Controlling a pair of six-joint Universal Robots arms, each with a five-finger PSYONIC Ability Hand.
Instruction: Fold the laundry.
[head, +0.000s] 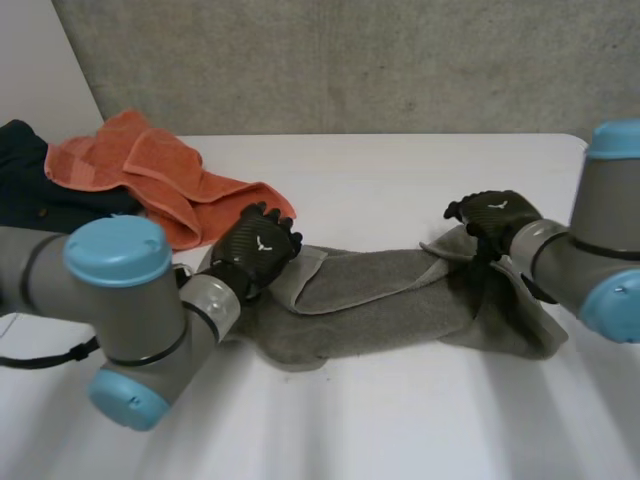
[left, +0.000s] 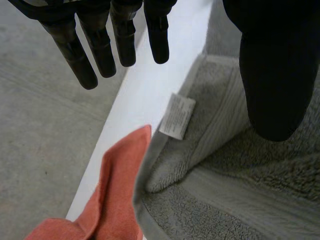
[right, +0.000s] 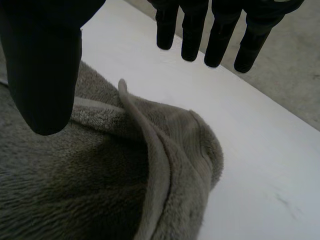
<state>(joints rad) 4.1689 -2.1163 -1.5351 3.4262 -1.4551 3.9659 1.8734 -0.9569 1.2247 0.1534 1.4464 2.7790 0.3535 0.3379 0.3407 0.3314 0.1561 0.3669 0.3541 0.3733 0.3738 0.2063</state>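
1. Grey terry towel, soft and limp, lies bunched mid-desk.
2. My left hand is released at its 9 o'clock end, my right hand released at 3 o'clock.
3. I'd pinch the hemmed corners.

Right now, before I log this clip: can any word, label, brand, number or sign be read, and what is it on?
Care label at the grey towel edge: printed lines, too blurred to read.
Small white emblem on the back of the left hand and the right hand: a symbol, no letters.
Nothing else carries text.
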